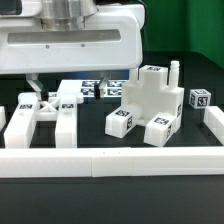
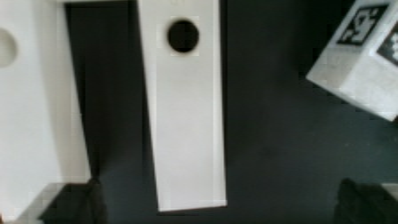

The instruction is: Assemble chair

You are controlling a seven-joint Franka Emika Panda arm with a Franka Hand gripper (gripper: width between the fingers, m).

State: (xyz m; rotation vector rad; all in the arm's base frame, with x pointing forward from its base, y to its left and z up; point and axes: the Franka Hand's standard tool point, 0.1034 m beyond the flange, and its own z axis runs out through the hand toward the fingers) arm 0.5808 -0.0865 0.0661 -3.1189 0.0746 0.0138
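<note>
The claw [image 2: 217, 203] was spread wide and held nothing. Its tips hung on each side of a long white bar [image 2: 183, 120] of the chair frame [image 1: 40, 118], which lay on the black counter [image 1: 100, 128]. More chair blocks [image 1: 150, 105] sat nearby, toward the exterior view's right.

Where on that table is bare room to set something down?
A bare strip runs between the white frame and the blocky chair piece, down to the front rail. A smaller patch lies between that piece and the small tagged post. The back right is bare.
</note>
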